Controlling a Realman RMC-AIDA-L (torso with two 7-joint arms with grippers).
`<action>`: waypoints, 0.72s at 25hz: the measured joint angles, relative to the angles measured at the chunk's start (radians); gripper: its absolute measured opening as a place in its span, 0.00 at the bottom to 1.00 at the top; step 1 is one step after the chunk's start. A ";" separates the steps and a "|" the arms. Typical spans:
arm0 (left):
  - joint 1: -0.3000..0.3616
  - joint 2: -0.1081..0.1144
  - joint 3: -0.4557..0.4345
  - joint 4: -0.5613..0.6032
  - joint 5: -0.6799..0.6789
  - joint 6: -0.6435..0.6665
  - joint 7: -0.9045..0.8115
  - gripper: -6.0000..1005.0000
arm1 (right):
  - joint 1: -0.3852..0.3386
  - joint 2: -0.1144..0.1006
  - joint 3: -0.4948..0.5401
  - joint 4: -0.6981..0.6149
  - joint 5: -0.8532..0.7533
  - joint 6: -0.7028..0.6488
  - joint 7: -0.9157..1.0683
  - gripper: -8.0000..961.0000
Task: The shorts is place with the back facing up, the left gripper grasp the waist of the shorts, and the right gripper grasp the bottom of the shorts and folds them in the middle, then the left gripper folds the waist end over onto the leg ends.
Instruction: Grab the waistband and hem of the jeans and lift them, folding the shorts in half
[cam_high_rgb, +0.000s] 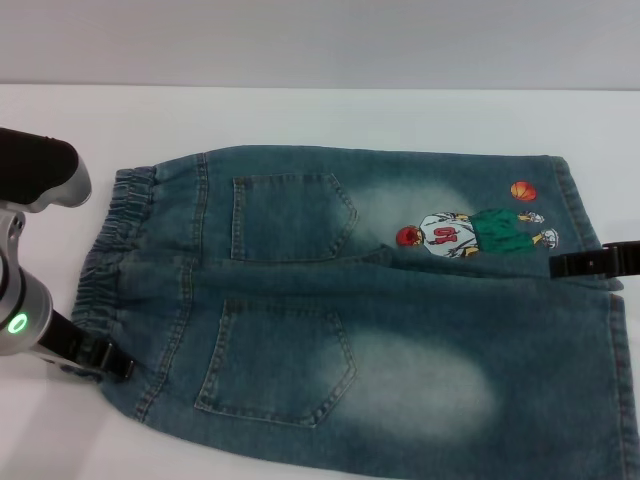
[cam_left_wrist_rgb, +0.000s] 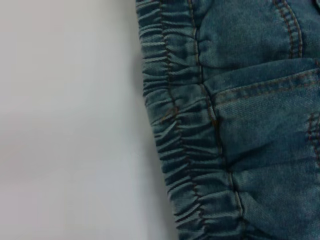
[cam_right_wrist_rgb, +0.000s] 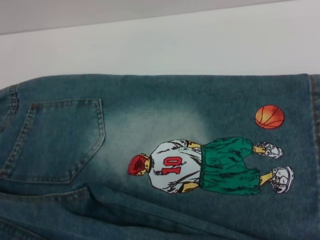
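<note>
Head view: white worktop (cam_high_rgb: 300, 120), pale wall behind. Shorts (cam_high_rgb: 400, 330) flat, back up, waistband (cam_high_rgb: 110, 260) toward robot's left, hems (cam_high_rgb: 585, 215) toward right; bare worktop beyond far edge and past waistband. Left gripper (cam_high_rgb: 95, 355) at waistband's near corner, touching denim; clenched or not: can't tell. Right gripper (cam_high_rgb: 590, 262) at hem between legs; grip can't tell.
Left wrist view: gathered elastic, pocket corner, bare worktop beside.
Right wrist view: basketball-player print (cam_right_wrist_rgb: 210, 165), orange ball (cam_right_wrist_rgb: 269, 116), faded wash.
</note>
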 joint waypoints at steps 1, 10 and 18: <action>-0.002 -0.001 0.001 0.002 0.000 0.001 -0.002 0.82 | 0.000 0.000 0.000 0.000 0.000 0.000 -0.001 0.75; -0.008 -0.001 0.001 0.007 0.000 0.001 -0.007 0.81 | 0.002 0.000 0.000 0.000 0.000 0.001 -0.003 0.75; -0.015 0.000 0.001 0.016 0.000 0.000 -0.010 0.80 | 0.002 0.000 0.000 0.000 0.000 0.003 -0.003 0.75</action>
